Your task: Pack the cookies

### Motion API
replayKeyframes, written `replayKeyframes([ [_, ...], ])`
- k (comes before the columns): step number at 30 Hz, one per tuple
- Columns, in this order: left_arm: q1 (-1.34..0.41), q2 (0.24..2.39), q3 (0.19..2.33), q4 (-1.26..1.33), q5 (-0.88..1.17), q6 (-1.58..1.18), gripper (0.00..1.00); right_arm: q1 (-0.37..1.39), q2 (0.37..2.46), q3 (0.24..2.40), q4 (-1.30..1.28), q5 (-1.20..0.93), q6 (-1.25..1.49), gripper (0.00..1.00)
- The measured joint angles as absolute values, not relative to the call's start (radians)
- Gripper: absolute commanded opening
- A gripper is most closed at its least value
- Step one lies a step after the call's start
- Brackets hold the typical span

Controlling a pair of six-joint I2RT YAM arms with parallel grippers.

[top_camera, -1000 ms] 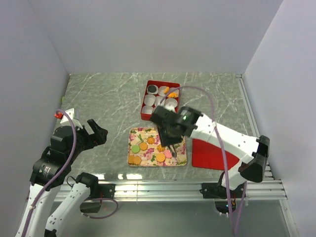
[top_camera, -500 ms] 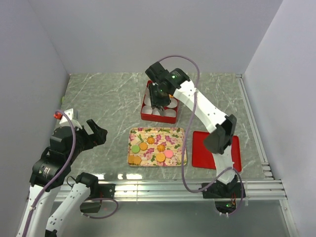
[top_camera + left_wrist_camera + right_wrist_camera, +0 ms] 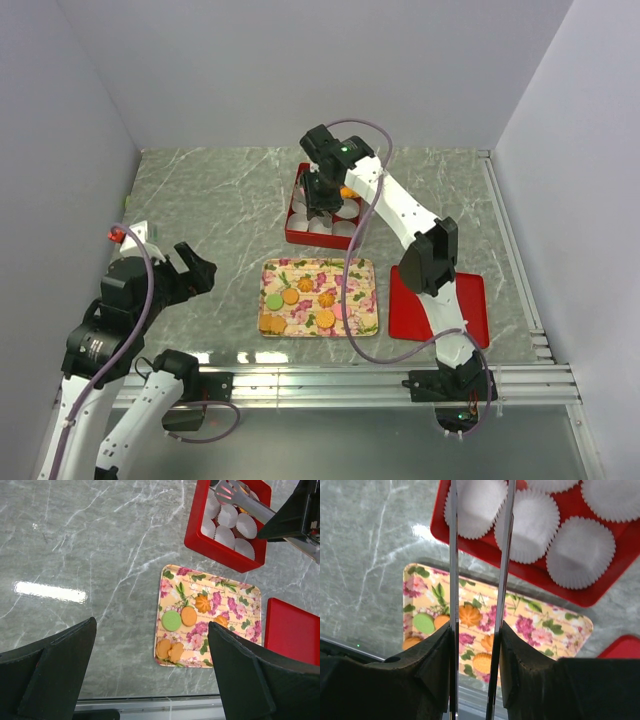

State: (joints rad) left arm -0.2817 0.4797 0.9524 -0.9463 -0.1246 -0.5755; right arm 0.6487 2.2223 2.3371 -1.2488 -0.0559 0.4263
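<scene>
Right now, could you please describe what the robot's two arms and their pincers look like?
The left arm and right arm have white links, black joints and a mauve cable each. A green light glows on the right wrist. The left pincer and right pincer have chunky black fingers.

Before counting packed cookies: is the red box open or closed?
Open. The red box shows its white paper cups from above; a flat red lid lies beside the tray.

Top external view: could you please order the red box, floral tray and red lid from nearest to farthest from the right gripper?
1. Red box: directly under the right gripper, far centre.
2. Floral tray: centre, toward the arm bases.
3. Red lid: right of the tray, farthest.
</scene>
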Motion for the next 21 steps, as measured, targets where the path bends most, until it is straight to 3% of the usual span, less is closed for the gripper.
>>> replayKeyframes([
  [21, -0.257, 0.508, 0.952, -0.94, -0.101, -0.561, 0.99, 0.582, 2.314, 2.362, -1.168, -0.142, 0.425, 0.52],
])
